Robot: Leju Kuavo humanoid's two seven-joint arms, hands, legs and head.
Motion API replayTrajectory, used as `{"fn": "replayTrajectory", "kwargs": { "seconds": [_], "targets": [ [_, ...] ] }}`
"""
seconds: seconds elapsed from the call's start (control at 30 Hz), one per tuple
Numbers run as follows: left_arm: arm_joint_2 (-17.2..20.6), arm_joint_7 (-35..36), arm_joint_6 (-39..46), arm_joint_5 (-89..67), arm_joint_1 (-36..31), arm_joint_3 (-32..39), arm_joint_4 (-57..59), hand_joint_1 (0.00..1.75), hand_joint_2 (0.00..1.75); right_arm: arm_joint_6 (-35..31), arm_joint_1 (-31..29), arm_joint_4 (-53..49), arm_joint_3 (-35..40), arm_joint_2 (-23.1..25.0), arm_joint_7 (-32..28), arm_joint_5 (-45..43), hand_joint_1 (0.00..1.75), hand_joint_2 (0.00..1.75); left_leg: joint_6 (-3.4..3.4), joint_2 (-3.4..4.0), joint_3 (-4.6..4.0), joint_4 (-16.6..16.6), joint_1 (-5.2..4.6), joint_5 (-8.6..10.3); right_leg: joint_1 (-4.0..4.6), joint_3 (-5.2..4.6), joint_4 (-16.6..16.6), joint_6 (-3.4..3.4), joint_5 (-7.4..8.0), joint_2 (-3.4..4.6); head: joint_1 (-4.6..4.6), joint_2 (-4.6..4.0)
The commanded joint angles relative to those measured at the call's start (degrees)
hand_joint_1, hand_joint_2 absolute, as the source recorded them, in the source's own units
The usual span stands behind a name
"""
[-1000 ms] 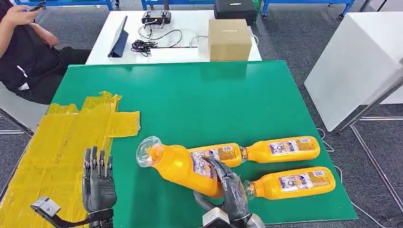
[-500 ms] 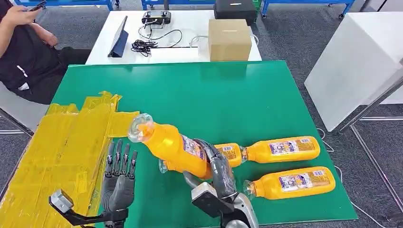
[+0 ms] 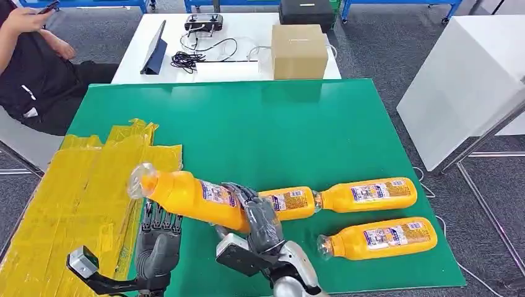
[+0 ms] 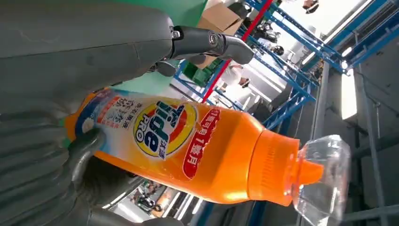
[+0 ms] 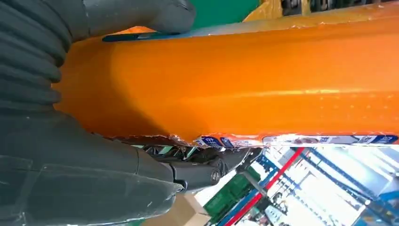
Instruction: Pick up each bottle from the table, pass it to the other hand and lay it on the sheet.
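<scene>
Gripping the base end of an orange plastic detergent bottle with a clear cap (image 3: 186, 193), the right hand (image 3: 260, 224) reaches up from the lower edge of the head view, fingers wrapped around the labelled body. It holds the bottle lifted off the green surface (image 3: 247, 124), nearly level, its cap end pointing left over the edge of the crinkled yellow sheet (image 3: 74, 185). The left hand (image 3: 158, 238) stands upright just under the bottle's cap end with fingers spread and pointing up; whether they touch it I cannot tell. In the left wrist view the bottle (image 4: 197, 146) lies across the fingers (image 4: 84, 150). 3 more orange bottles (image 3: 368, 194) lie flat on the surface to the right.
</scene>
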Motion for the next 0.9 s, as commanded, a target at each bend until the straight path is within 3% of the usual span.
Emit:
{"fn": "replayTrajectory", "kwargs": {
  "seconds": [0.03, 0.2, 0.9],
  "targets": [
    [1.1, -0.2, -2.3, 0.2, -1.2, 1.4, 1.9, 0.0, 1.75, 1.9, -6.4, 7.5, 6.9, 0.1, 4.7, 8.3, 1.75, 1.75, -0.06, 0.19, 0.07, -0.1, 0.03, 0.01, 0.03, 0.04, -0.1, 0.0, 0.07, 0.16, 0.02, 0.0],
    [0.0, 0.0, -2.0, -0.4, 0.3, 6.0, -1.3, 0.0, 1.75, 5.5, -9.4, 9.8, 13.4, 0.8, 7.3, 13.3, 1.75, 1.75, -0.05, 0.2, 0.04, 0.0, 0.02, -0.01, 0.03, -0.01, 0.0, -0.02, 0.05, 0.18, 0.0, 0.0],
    [-0.7, 1.1, -3.4, -5.5, 2.1, 7.7, -6.0, 0.0, 1.75, 9.6, -13.8, 14.4, 20.1, 2.7, 11.2, 16.5, 1.75, 1.75, -0.07, 0.07, 0.02, 0.0, 0.06, 0.01, 0.04, 0.01, 0.0, 0.0, 0.02, 0.04, 0.0, 0.0]
  ]
}}
